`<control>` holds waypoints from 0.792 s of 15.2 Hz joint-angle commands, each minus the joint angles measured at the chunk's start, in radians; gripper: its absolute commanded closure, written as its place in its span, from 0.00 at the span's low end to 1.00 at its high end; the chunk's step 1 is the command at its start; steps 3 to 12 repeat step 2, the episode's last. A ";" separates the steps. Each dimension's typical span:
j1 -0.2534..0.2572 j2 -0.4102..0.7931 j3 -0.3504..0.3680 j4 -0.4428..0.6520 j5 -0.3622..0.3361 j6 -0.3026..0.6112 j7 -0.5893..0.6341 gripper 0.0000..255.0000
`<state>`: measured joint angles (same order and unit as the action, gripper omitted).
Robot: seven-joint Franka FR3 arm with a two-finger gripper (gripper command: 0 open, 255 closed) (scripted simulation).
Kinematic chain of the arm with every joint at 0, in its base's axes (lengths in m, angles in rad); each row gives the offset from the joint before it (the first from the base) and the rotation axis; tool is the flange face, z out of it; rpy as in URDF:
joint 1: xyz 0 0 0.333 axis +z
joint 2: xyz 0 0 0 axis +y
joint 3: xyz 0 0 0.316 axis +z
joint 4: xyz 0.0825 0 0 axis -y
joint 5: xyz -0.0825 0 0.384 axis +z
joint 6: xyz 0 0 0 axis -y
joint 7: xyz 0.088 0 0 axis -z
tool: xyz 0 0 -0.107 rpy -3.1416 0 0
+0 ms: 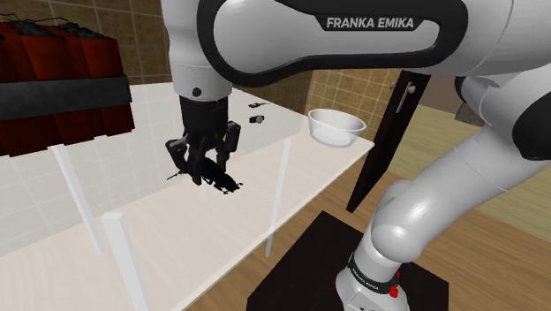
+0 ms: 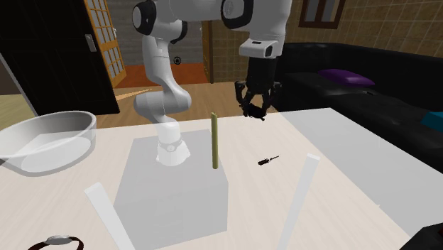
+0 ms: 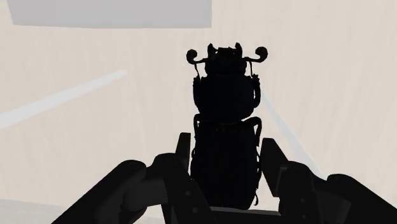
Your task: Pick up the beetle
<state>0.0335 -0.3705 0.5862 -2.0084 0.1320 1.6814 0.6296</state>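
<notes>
I count one black beetle [image 3: 224, 121], one pair of jaws, mine, one pale bowl [image 2: 74, 142], one upright olive stick [image 2: 214, 140], one small dark tool [image 2: 268, 160], one wristwatch [image 2: 57, 243], one pale surface [image 2: 355, 163], one red bundle of cylinders [image 1: 62, 79], one black sofa [image 2: 383, 106], one purple cushion [image 2: 346, 76]

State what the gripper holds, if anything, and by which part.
The black beetle, clasped by its rear body between the jaws of the gripper.

Left of the frame's centre, the black end effector [image 1: 201, 164] points down over the pale table [image 1: 132, 199], its fingers clasped on a black beetle [image 1: 218, 180]. A white bowl [image 1: 335, 126] sits on the table at centre right. A red bundle [image 1: 53, 84] with a black band fills the upper left.
</notes>
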 commanded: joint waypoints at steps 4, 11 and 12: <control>-0.001 0.002 -0.001 0.017 -0.002 -0.015 0.000 1.00; -0.001 0.002 -0.001 0.017 -0.002 -0.015 0.000 1.00; -0.001 0.002 -0.001 0.017 -0.002 -0.015 0.000 1.00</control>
